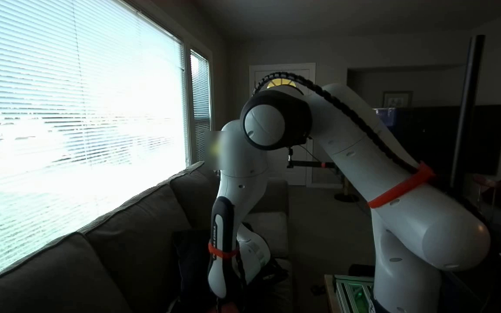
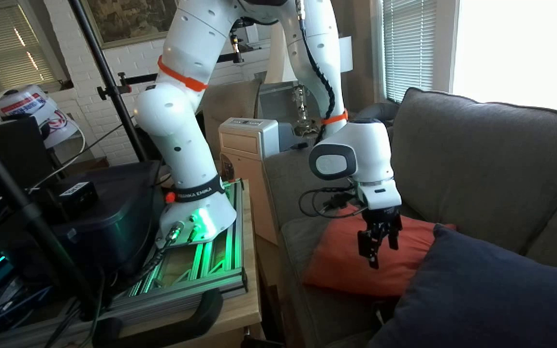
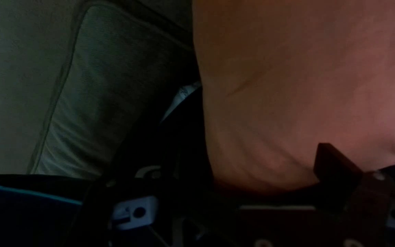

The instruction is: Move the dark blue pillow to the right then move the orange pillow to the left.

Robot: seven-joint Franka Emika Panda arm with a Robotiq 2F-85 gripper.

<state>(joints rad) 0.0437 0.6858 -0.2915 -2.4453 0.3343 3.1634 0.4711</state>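
On a long grey fabric sofa (image 2: 481, 169), the large squarish dark blue cloth pillow (image 2: 491, 299) sits to the right in an exterior view, likely there to leave the orange cloth pillow (image 2: 344, 263) beside it free for moving left. That orange one lies just by the black two-fingered pincer (image 2: 383, 253) (spread wide, gripping nothing), contact unclear; the blue is farther off

The dark blue pillow (image 2: 496, 299) blocks one side of the orange pillow (image 2: 385, 278), the sofa back (image 2: 491, 174) its rear; open room lies above its front edge.
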